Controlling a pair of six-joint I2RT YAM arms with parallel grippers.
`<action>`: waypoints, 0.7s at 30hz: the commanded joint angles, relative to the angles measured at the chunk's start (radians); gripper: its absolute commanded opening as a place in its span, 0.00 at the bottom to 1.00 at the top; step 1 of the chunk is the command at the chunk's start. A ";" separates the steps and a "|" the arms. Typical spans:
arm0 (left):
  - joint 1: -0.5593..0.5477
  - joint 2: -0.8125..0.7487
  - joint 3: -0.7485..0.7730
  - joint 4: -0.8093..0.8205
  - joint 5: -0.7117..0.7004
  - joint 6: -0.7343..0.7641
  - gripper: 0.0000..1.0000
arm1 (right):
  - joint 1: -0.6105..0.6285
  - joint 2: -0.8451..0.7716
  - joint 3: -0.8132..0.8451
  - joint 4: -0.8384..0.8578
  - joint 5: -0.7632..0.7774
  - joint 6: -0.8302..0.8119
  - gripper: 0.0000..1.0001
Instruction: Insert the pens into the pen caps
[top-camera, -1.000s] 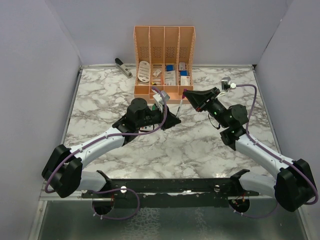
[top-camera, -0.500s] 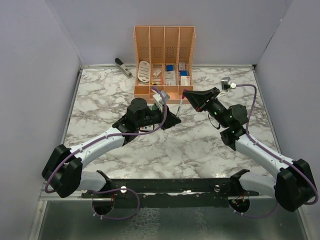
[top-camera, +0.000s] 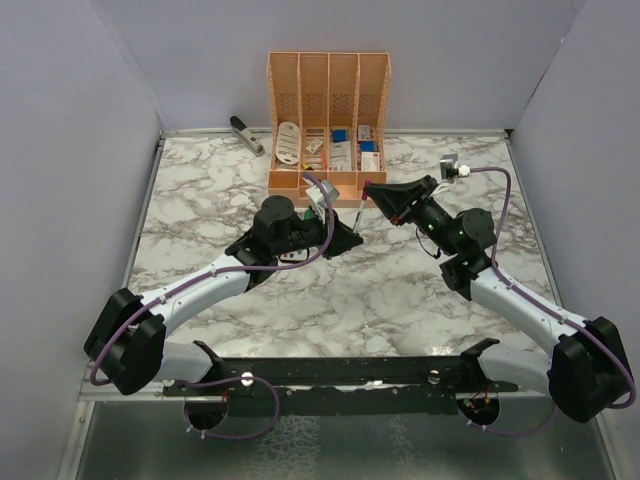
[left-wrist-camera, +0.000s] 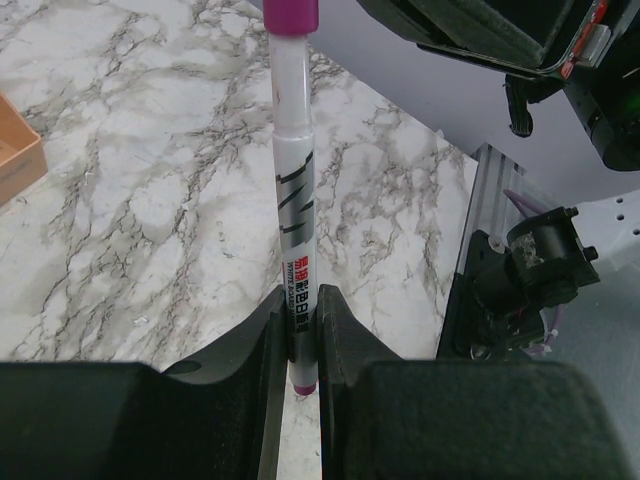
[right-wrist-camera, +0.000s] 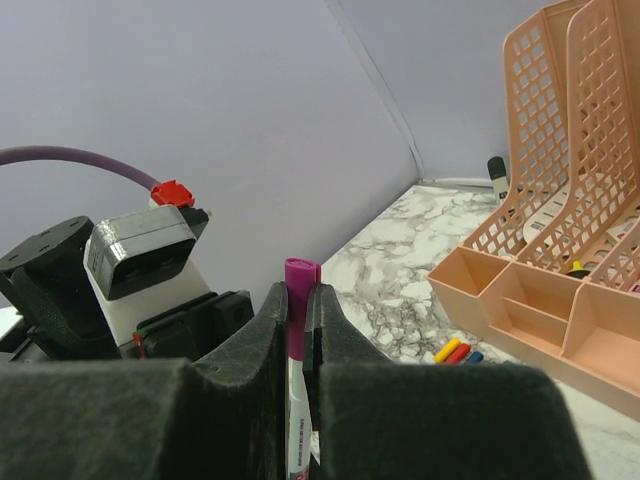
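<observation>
**Pen and purple cap held between two grippers**
The left gripper (left-wrist-camera: 301, 312) clamped the whitish pen (left-wrist-camera: 293, 200) by its lower barrel. The right gripper (right-wrist-camera: 297, 312) pinched the purple cap (right-wrist-camera: 301, 272) at the pen's opposite end.

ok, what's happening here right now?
Both arms are working on one pen, held up over the table in front of the orange organiser. The left claw is shut on the pen barrel near its lower end. The right claw is shut on the purple cap, which sits on the pen's upper end. Whether it is pushed fully home cannot be told.
</observation>
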 joint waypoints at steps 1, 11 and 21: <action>-0.005 -0.017 0.024 0.053 -0.026 -0.004 0.00 | -0.006 -0.010 -0.015 -0.019 -0.037 0.007 0.02; 0.007 -0.053 0.046 0.109 -0.005 -0.039 0.00 | -0.006 0.034 -0.014 0.003 -0.130 0.040 0.02; 0.057 -0.065 0.093 0.192 0.027 -0.093 0.00 | -0.006 0.090 0.006 -0.044 -0.205 0.041 0.02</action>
